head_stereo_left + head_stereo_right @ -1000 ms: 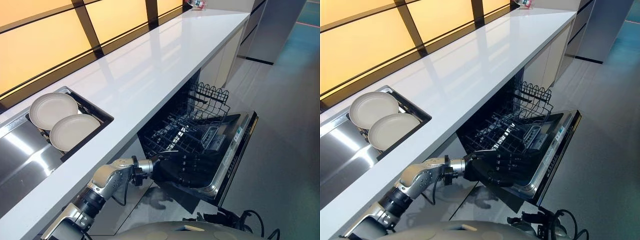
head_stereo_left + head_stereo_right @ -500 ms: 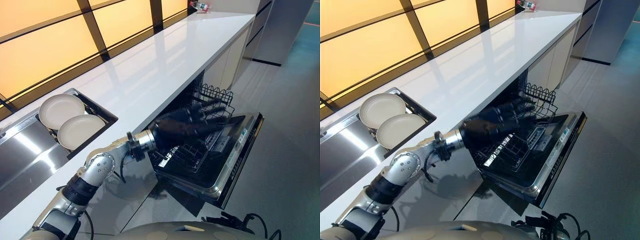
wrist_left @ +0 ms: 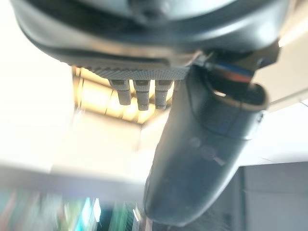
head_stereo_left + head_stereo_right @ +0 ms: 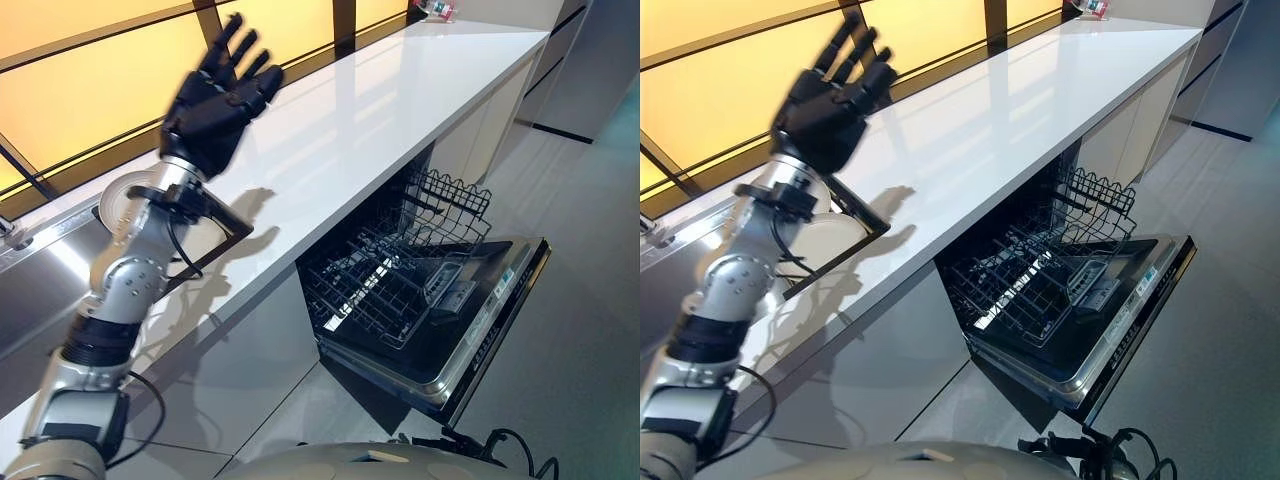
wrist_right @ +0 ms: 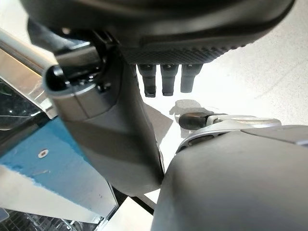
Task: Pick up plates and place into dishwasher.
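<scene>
My left hand [image 4: 215, 95] is raised high over the white counter [image 4: 380, 100], open with its fingers [image 3: 139, 91] spread and nothing in it. Its forearm crosses in front of the sink [image 4: 30, 270], where the cream plates [image 4: 830, 235] lie in a dark rack; only slivers of them show past the arm. The dishwasher [image 4: 470, 330] stands open under the counter to the right, its door folded down and its black wire rack [image 4: 400, 270] pulled out and bare. My right hand [image 5: 120, 139] hangs low over the floor, open and holding nothing.
Amber backlit panels run along the back of the counter. A small item [image 4: 440, 10] sits at the counter's far end. Grey floor [image 4: 580, 300] lies beyond the lowered door, with tall cabinets [image 4: 600, 60] at the far right.
My left hand has swung up from beside the dishwasher rack to high above the counter, near the sink. It now covers most of the plates. The camera has shifted slightly.
</scene>
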You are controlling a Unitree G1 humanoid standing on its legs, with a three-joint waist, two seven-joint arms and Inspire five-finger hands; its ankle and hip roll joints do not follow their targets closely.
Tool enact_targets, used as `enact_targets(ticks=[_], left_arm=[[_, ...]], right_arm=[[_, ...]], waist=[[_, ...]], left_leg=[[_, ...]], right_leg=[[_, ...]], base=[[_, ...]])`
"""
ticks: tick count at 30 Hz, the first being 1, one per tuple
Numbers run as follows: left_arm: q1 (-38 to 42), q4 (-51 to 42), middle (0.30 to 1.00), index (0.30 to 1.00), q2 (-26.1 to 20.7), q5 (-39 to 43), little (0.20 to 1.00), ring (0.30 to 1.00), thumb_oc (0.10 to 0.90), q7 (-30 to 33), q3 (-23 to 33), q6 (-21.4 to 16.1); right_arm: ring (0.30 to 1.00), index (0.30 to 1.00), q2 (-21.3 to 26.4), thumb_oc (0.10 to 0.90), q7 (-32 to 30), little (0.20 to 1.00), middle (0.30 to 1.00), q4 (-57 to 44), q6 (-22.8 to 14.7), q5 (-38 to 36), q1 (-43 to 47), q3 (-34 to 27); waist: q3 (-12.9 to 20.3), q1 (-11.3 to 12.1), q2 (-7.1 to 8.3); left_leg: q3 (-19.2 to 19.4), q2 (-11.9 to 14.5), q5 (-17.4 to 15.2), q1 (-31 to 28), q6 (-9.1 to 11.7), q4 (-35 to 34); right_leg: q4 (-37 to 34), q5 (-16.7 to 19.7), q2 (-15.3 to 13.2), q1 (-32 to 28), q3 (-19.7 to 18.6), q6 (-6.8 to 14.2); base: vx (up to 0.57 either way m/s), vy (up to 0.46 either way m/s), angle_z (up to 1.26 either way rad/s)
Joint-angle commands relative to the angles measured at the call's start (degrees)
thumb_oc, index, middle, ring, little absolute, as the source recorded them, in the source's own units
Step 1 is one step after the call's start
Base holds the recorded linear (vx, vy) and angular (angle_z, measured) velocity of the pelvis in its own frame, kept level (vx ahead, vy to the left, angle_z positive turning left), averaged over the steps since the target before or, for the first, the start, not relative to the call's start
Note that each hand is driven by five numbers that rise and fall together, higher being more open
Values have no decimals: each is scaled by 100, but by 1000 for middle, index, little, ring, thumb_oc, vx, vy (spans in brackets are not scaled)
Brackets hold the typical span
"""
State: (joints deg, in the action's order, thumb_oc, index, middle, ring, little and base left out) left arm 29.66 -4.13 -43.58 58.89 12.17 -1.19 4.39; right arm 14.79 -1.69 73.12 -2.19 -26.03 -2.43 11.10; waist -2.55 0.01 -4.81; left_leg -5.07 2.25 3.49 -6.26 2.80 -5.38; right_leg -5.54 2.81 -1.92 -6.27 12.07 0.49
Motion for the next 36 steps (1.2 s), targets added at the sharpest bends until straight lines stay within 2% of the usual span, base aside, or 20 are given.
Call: enact_targets(ticks=[1, 2, 4, 5, 6, 7, 11, 12, 16, 19, 22, 24, 32, 36], left_arm=[[1438, 420, 900, 900, -782, -1244, 900, 900, 800, 539, 651, -492], [1522, 775, 900, 900, -1130, -1852, 900, 900, 800, 567, 640, -384], [1637, 1153, 900, 900, -1457, -2455, 900, 900, 800, 523, 532, -253], [1718, 1492, 900, 900, -1757, -3055, 900, 900, 800, 419, 419, -146], [1786, 1868, 900, 900, -2126, -3777, 900, 900, 800, 179, 250, -34], [2035, 2608, 900, 900, -2730, -4285, 900, 900, 800, -188, -301, -213], [2856, 3280, 900, 900, -3516, -4206, 900, 900, 800, -900, -1525, -444], [2963, 3310, 900, 900, -3618, -4126, 900, 900, 800, -990, -1679, -443], [3298, 3524, 900, 900, -3894, -4765, 900, 900, 800, -1357, -2325, -628], [3583, 3641, 900, 900, -3934, -4771, 900, 900, 800, -1614, -2698, -541], [3671, 3690, 900, 900, -3949, -4713, 900, 900, 800, -1776, -2821, -570], [3681, 3717, 900, 900, -3919, -4613, 900, 900, 800, -1788, -2843, -692], [3201, 3704, 900, 900, -3728, -4424, 900, 900, 800, -1820, -2367, -681], [2817, 3745, 900, 900, -3675, -4694, 900, 900, 800, -1892, -2202, -1103]], right_arm=[[900, 900, -139, 800, 238, 900, 900, 163, -4, -223, 195, 88], [900, 900, -99, 800, 230, 900, 900, 183, 19, -250, 191, 54], [900, 900, -68, 800, 187, 900, 900, 216, 23, -248, 190, 13], [900, 900, -35, 800, 152, 900, 900, 232, 45, -234, 191, -12], [900, 900, 14, 800, 105, 900, 900, 243, 50, -198, 174, -27], [900, 900, 89, 800, 51, 900, 900, 246, 61, -170, 154, -37], [900, 900, 266, 800, 41, 900, 900, 262, 60, -97, 65, -141], [900, 900, 310, 800, 48, 900, 900, 269, 57, -44, 33, -176], [900, 900, 427, 800, 172, 900, 900, 239, 35, 95, -51, -198], [900, 900, 452, 800, 187, 900, 900, 187, 55, 99, -99, -151], [900, 900, 474, 800, 116, 900, 900, 174, 48, 72, -153, -197], [900, 900, 497, 800, -37, 900, 900, 184, 39, -73, -178, -280], [900, 900, 713, 800, -120, 900, 900, 246, -59, 15, -171, -638], [900, 900, 779, 800, -16, 900, 900, 214, -147, -40, -195, -718]], waist=[[173, 25, 204], [179, 25, 180], [179, 20, 165], [178, 20, 152], [180, 13, 118], [170, -12, 80], [123, -6, 51], [107, -1, 42], [33, -22, 24], [-18, -44, 42], [-80, -68, 52], [-130, -89, 66], [-318, -111, 129], [-374, -125, 129]], left_leg=[[414, -455, -303, 27, -195, 38], [424, -456, -303, 26, -190, 38], [429, -459, -301, 24, -188, 38], [440, -458, -299, 26, -185, 38], [450, -463, -296, 30, -189, 38], [468, -468, -287, 35, -196, 38], [490, -476, -341, 6, -196, 38], [489, -481, -337, 7, -197, 38], [479, -488, -326, 19, -192, 38], [510, -478, -313, 52, -184, 38], [533, -467, -299, 91, -169, 38], [549, -463, -295, 122, -168, 38], [515, -469, -299, 225, -190, 38], [509, -464, -303, 231, -194, 38]], right_leg=[[64, -178, -130, -176, -160, 342], [61, -183, -123, -179, -162, 340], [60, -185, -117, -184, -165, 342], [60, -182, -114, -182, -165, 349], [59, -174, -112, -178, -174, 357], [60, -156, -109, -170, -183, 376], [70, -182, -109, -187, -191, 434], [69, -173, -112, -184, -187, 447], [71, -147, -122, -166, -183, 487], [64, -125, -134, -130, -172, 511], [58, -105, -143, -83, -173, 533], [60, -98, -149, -43, -185, 544], [70, -66, -144, 106, -277, 540], [74, -62, -153, 126, -292, 541]], base=[[47, 16, 0], [38, 19, 0], [34, 23, -1], [33, 35, -1], [36, 49, 0], [33, 50, 0], [49, 53, 3], [76, 66, 12], [40, 69, 9], [39, 67, 5], [26, 56, -1], [10, 51, 7], [-8, 12, 1], [0, 0, 0]])
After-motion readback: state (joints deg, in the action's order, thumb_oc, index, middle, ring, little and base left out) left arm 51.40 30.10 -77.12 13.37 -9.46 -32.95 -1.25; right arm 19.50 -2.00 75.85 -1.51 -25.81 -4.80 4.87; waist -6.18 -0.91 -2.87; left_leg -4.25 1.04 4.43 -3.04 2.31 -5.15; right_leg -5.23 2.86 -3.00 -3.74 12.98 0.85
